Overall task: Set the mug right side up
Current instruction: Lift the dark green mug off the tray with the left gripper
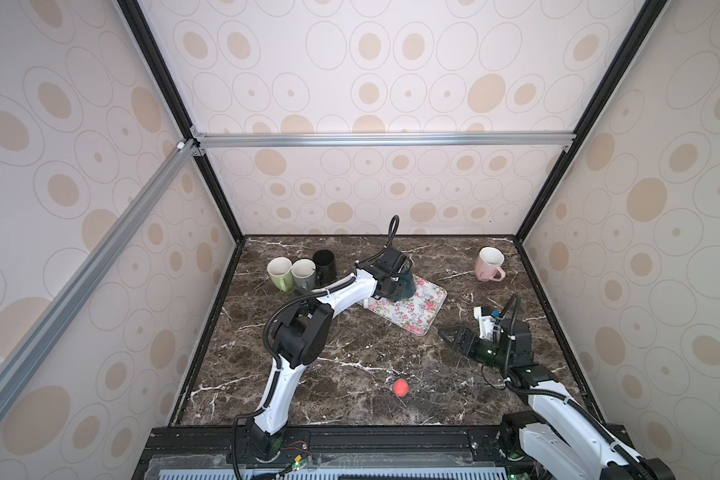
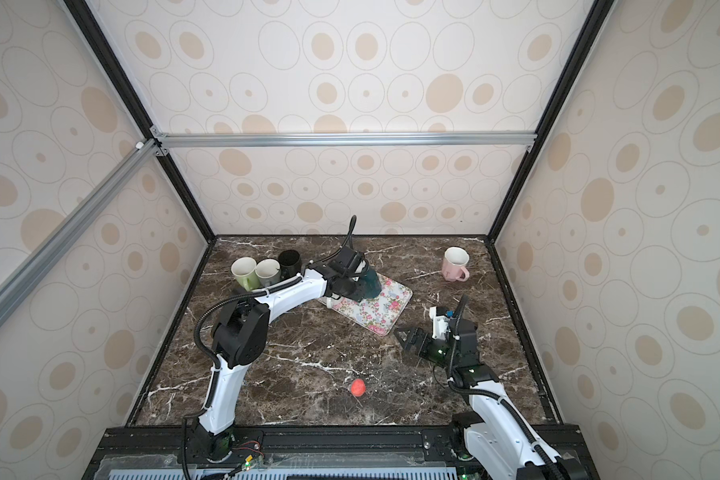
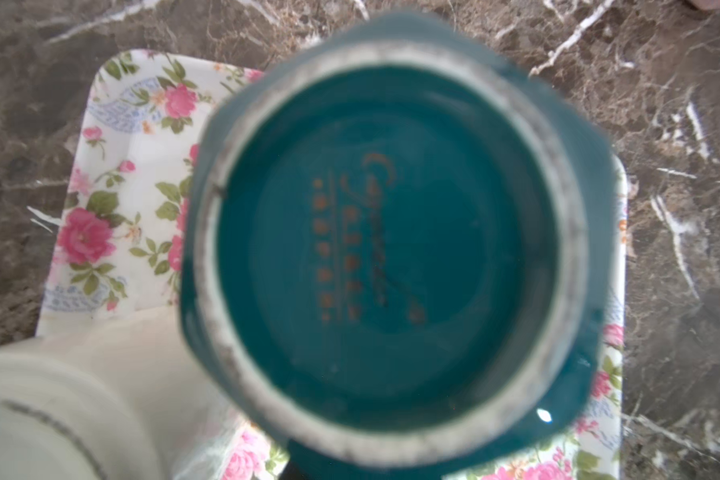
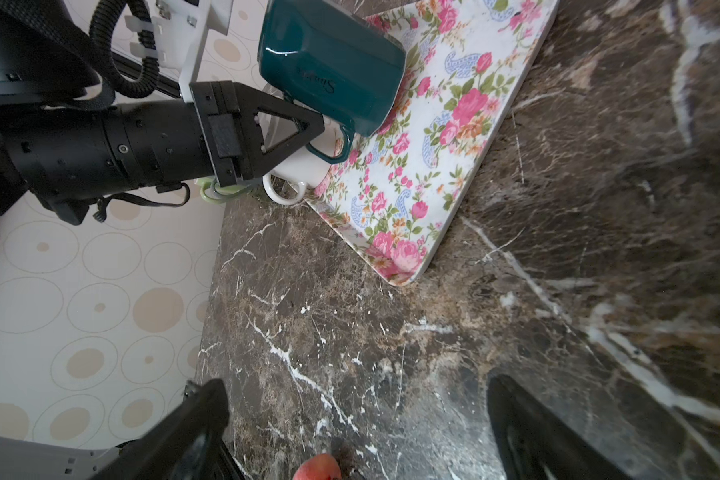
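1. Filling the left wrist view, the teal mug (image 3: 383, 249) shows its round underside: a glossy glazed disc with blurred gold lettering, ringed by a rough, unglazed pale foot.
2. From the right wrist view the same mug has faceted, shiny ceramic walls with dark script. It is tipped over above the floral tray (image 4: 454, 166), base raised and mouth angled down toward the tray. Whether the rim touches the tray cannot be told.
3. The left gripper (image 4: 321, 124), with black triangular fingers, is pinched on the mug's loop handle.
4. A white mug (image 4: 285, 187) with a smooth rounded handle sits just beside the teal one, at the tray's corner.
5. The tray is a flat rounded rectangle printed with pink roses and blue paisley, lying on the dark brown, white-veined marble table (image 1: 350, 374).
6. The right gripper (image 1: 447, 334) hangs near the tray's near corner with its 2 black fingers spread wide and nothing between them.
7. In both top views, 3 upright mugs cluster at the far left: green (image 1: 279, 272), grey (image 1: 303, 272) and black (image 1: 324, 264).
8. A pink mug (image 1: 489, 264) stands upright, well apart at the far right.
9. A small red-orange ball (image 1: 401, 387) lies on the marble between the arms.
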Controlling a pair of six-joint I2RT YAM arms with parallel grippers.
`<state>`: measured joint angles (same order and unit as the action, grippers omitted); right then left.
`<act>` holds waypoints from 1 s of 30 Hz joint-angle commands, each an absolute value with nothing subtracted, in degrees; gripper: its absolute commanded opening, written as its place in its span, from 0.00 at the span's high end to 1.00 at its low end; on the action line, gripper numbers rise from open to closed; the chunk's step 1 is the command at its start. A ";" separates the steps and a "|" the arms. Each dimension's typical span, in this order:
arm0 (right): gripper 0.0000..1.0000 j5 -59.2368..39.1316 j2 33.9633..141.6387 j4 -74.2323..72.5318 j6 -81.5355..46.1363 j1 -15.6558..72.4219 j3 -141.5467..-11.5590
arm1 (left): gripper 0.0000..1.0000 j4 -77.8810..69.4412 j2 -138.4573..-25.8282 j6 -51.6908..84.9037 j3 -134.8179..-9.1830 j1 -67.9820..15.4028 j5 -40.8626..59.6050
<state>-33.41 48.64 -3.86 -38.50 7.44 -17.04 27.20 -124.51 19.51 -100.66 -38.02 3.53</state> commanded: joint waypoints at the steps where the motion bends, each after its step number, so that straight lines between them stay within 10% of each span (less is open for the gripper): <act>1: 0.00 -33.93 49.67 -4.72 -38.99 7.82 -18.92 | 1.00 23.92 -120.55 21.27 -100.83 -37.22 5.27; 30: 0.02 -38.38 57.11 -12.19 -45.75 7.91 -24.73 | 1.00 6.53 -107.33 30.79 -86.87 -36.47 25.39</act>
<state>-37.36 57.71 -10.11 -44.16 7.46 -23.27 13.19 -111.24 29.34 -85.84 -36.73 20.84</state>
